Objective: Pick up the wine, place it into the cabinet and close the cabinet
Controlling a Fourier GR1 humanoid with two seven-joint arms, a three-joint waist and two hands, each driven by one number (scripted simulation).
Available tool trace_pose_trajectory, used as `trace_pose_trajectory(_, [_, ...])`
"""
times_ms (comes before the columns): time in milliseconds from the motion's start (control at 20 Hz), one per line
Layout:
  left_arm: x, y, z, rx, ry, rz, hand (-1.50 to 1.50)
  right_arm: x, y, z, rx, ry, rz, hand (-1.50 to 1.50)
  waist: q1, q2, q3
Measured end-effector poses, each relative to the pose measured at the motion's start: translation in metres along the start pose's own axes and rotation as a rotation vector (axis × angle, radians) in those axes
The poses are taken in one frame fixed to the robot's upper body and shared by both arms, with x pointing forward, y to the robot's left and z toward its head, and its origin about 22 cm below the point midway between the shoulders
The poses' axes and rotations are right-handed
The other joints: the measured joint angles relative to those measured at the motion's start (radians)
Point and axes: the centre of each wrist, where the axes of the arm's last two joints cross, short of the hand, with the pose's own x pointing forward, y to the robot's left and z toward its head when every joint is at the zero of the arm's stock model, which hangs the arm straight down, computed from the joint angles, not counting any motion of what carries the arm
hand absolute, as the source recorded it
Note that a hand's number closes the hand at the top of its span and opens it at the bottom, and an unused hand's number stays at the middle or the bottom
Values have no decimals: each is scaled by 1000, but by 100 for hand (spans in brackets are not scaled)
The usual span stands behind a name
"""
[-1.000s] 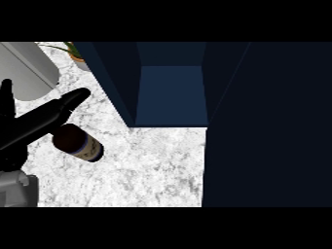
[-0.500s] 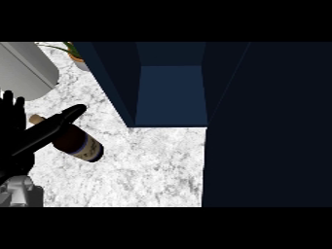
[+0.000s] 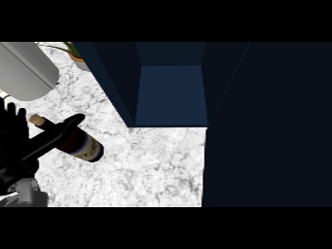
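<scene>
Black left hand [image 3: 10,146] is spread open at the left edge, thumb laid across the wine [image 3: 71,138] but not curled round it. Wine stands upright on the marble counter [image 3: 147,170], just right of the palm, neck toward upper left. Open cabinet [image 3: 170,97] sits further right. Right hand is out of view

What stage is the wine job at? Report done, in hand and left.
Done: nothing visibly finished; the cabinet stands open with no bottle showing inside. In hand: the left hand is at the wine bottle, which stands upright on the marble counter, thumb across its neck, fingers straight. Left: grasp and lift it, place it in the cabinet, close the door.
</scene>
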Motion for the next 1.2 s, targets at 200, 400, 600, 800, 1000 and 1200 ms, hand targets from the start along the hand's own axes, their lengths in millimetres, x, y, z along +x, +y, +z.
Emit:
trace_pose_trajectory(200, [-14,8,0,6,11,-4,-150,0,2,0,7,2,-3,-150,1,0,0])
trace_pose_trajectory(400, [-33,13,-4,9,19,-1,-150,3,1,-2,2,-4,3,-150,1,0,0])
trace_pose_trajectory(600, [-47,13,-2,-1,27,-4,-150,2,0,0,2,2,11,-150,0,0,0])
trace_pose_trajectory(800, [-60,20,-5,-27,43,4,-150,2,2,-2,3,-7,0,-150,1,0,0])
trace_pose_trajectory(1000, [-74,25,-10,-30,44,17,-150,4,1,-3,-3,2,2,-150,0,0,0])
trace_pose_trajectory(1200, [-84,25,-7,-34,44,23,-150,0,-1,1,-5,2,5,-150,-1,0,1])
